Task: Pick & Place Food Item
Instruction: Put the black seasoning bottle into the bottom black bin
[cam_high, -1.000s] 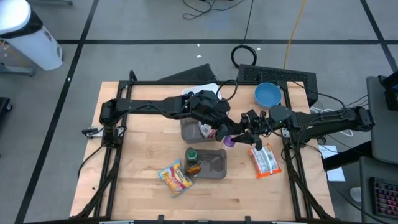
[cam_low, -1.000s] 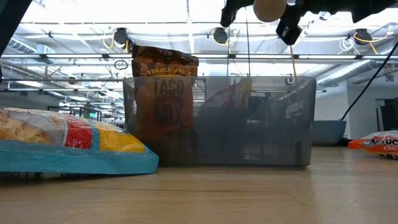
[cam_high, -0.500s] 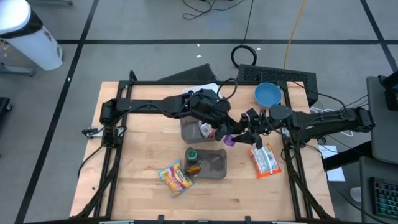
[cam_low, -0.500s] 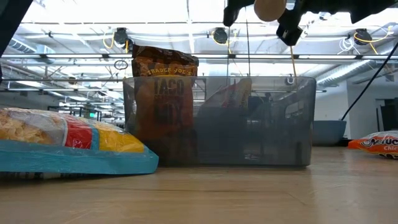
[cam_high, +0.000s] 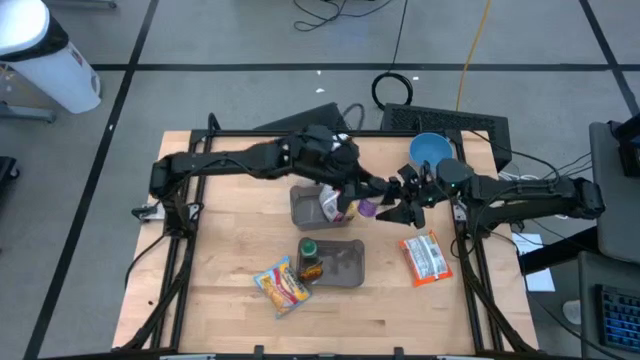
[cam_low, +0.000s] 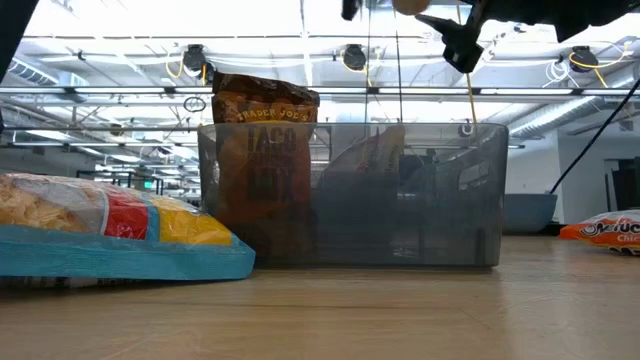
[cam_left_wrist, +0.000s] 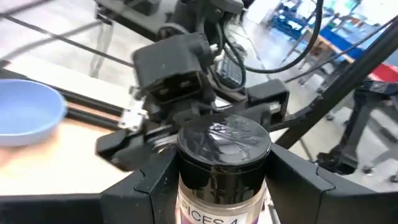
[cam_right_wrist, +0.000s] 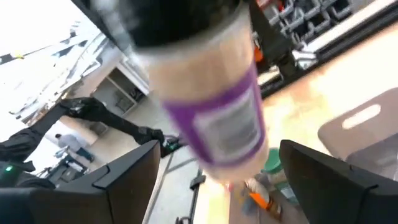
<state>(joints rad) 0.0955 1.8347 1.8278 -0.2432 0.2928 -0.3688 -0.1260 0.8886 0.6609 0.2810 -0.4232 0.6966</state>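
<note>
Spice jar with a black lid and purple label (cam_left_wrist: 224, 163) sits up in the air between the two arms, above the table's middle, just beside the far grey bin (cam_high: 308, 207). Left gripper (cam_left_wrist: 221, 180) has it clamped, dark fingers (cam_left_wrist: 155, 183) pressed on either side of the black lid, which points up. Right gripper (cam_high: 408, 201) faces it from the opposite side, jaws spread wide near the jar's bottom end and not touching, so the jar (cam_right_wrist: 205, 93) hangs between its open fingers (cam_right_wrist: 121, 186). Below, on the wooden table (cam_high: 220, 290), the near grey bin (cam_low: 400, 200) holds a brown taco mix pouch (cam_low: 262, 160) standing upright. Yellow-and-blue snack bag (cam_high: 282, 287) lies near that bin, and an orange-and-white snack packet (cam_high: 424, 258) lies flat to the right. Blue bowl (cam_high: 430, 152) rests at the far edge.
</note>
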